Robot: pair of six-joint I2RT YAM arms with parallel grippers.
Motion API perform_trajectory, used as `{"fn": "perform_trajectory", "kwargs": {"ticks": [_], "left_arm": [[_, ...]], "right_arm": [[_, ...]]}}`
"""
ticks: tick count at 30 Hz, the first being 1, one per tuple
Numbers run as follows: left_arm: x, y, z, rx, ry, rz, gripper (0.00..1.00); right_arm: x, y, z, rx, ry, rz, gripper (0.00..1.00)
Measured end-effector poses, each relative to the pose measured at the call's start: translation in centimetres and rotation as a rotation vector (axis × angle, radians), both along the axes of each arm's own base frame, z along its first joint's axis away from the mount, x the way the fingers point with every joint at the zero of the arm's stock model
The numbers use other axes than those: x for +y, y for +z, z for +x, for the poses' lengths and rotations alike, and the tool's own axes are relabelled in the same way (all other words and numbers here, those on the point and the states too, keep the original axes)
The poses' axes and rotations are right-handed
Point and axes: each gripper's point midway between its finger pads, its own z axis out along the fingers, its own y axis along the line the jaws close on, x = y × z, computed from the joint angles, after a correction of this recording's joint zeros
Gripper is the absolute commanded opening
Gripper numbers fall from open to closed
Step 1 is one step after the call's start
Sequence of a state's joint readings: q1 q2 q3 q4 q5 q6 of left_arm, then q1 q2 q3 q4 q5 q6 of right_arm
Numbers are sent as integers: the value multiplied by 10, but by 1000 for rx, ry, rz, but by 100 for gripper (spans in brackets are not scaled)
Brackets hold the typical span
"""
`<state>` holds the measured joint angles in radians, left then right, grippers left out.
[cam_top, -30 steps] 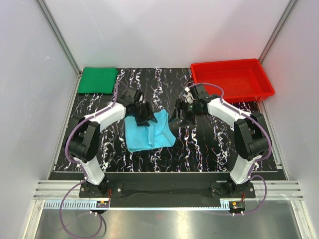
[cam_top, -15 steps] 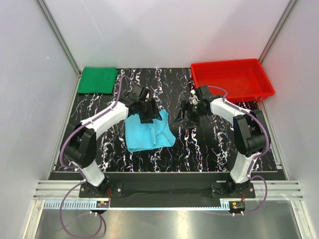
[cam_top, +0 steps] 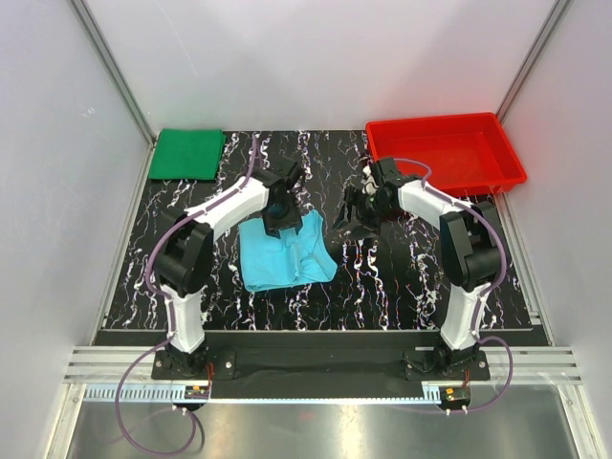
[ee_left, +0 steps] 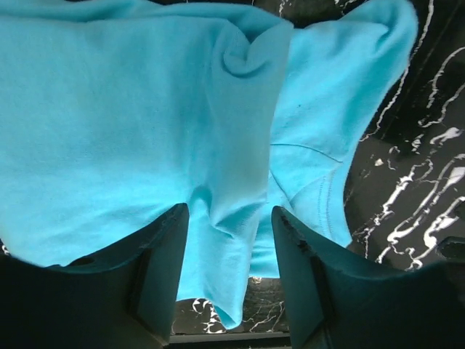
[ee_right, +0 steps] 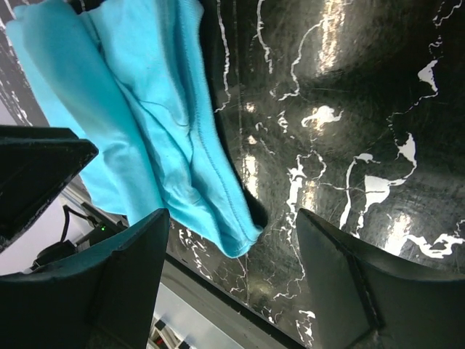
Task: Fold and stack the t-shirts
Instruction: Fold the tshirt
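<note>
The green t-shirt (cam_top: 188,153) is lying folded flat in the far left corner of the table (cam_top: 402,282). The cyan t-shirt (cam_top: 285,256) is lying rumpled left of centre, its long axis running roughly left to right and one corner pointing far-right. The left gripper (cam_top: 278,216) is hanging over its far edge, jaws apart astride a cloth ridge and pinching nothing. The right gripper (cam_top: 352,216) is gaping wide over bare table just beside the shirt. Since a second ago the left elbow has swung inward, while the shirt has barely shifted.
</note>
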<state>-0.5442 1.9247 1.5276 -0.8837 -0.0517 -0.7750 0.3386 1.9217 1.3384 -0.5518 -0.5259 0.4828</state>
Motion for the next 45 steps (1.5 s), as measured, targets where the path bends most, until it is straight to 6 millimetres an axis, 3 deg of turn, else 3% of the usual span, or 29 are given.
{"fn": "perform_trajectory", "kwargs": {"ticks": [4, 7, 8, 11, 12, 19, 20, 23, 30, 35, 41, 45], "left_arm": [[-6, -6, -5, 18, -7, 24, 52], [-9, -12, -10, 36, -11, 33, 51], [-10, -14, -12, 44, -11, 36, 51], [-12, -20, -15, 63, -11, 45, 49], [-11, -22, -16, 69, -10, 48, 48], [-11, -34, -16, 93, -12, 65, 19], [-11, -34, -16, 95, -14, 66, 10], [-11, -34, -15, 93, -20, 67, 0], [-11, -34, -15, 92, -31, 69, 0], [-12, -26, -13, 87, -36, 68, 0], [-18, 1, -5, 39, -41, 38, 0], [-20, 24, -3, -4, -42, 6, 0]], "right_arm": [[1, -8, -1, 24, 1, 2, 65], [5, -7, 0, 33, -4, 26, 49], [8, -5, 1, 33, -5, 43, 37], [16, -3, 5, 35, -7, 95, 29], [19, -3, 5, 40, -8, 112, 21], [39, -12, 7, 103, 11, 216, 3], [43, -14, 6, 114, 20, 224, 1], [53, -20, 4, 134, 37, 227, 0], [82, -18, 8, 111, 96, 247, 0], [92, -29, 0, 126, 114, 228, 0], [90, -55, -5, 164, 90, 178, 0], [91, -56, -5, 172, 84, 183, 0]]}}
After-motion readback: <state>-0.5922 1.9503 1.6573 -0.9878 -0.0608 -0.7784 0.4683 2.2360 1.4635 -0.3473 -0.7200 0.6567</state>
